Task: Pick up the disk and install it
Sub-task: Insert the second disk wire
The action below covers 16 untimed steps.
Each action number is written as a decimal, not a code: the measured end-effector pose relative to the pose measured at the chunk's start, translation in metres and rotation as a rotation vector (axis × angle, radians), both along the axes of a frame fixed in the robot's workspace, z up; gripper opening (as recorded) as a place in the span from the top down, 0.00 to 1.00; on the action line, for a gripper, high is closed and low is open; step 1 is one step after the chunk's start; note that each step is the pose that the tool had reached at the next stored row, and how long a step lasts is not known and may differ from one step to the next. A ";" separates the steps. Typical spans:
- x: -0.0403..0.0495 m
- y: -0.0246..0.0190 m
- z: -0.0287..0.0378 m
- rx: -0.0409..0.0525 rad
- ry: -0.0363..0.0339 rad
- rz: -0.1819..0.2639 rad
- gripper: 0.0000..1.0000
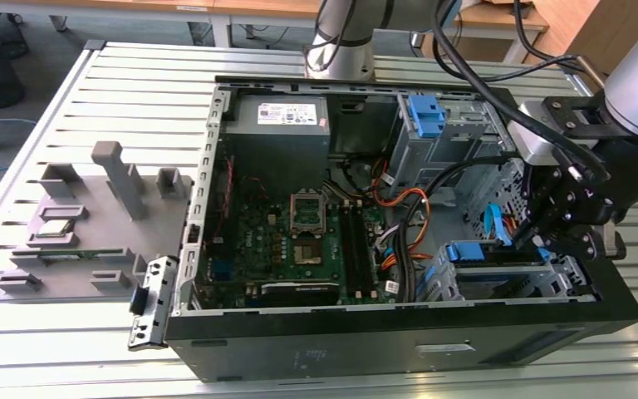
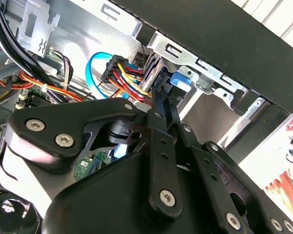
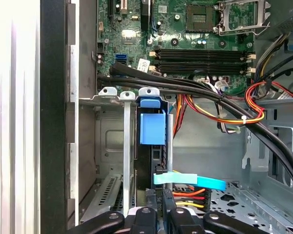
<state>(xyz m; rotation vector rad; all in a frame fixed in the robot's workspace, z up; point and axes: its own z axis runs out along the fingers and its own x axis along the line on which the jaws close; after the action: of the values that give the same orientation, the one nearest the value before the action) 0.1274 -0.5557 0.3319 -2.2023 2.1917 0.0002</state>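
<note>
On the exterior view's left, a grey fixture (image 1: pixel 97 216) sits on the slatted worktop (image 1: pixel 97 75), well apart from the work. The open case (image 1: pixel 408 349) lies in the middle, with the motherboard (image 1: pixel 296 241) on its floor. At the case's near corner on the exterior view's right stands the drive cage (image 1: pixel 568 278), and the gripper (image 1: pixel 550 243) reaches down into it.

The disk (image 3: pixel 152 127) stands on edge in a cage slot, its blue bracket facing up the slot towards the motherboard. In both wrist views the jaws are drawn close on the disk's thin rear edge and look clamped on it, though the contact itself is partly hidden. A light-blue ribbon cable (image 3: pixel 190 180) crosses just beside the jaws, and a red, yellow and black wire bundle (image 3: pixel 219 114) runs near the cage mouth.

By my reading the pick-up is done and the install step is in hand: the disk is in the slot, but I cannot tell whether it is fully seated. The next move calls for keeping the disk square to the cage rails and clear of the ribbon and wires, with a straight push along the slot.
</note>
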 end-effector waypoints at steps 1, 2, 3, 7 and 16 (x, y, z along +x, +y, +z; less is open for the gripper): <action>0.0000 0.0000 0.0000 0.0000 0.0000 0.000 0.83; 0.0000 0.0000 0.0000 0.0001 0.0000 0.000 0.83; 0.0000 0.0000 0.0003 0.0003 0.0000 0.000 0.83; 0.0000 0.0000 0.0024 0.0006 0.0001 0.000 0.83; 0.0001 -0.0011 0.0028 0.0002 0.0000 0.000 0.83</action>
<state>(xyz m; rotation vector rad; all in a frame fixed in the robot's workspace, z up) 0.1275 -0.5568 0.3347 -2.2023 2.1916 0.0005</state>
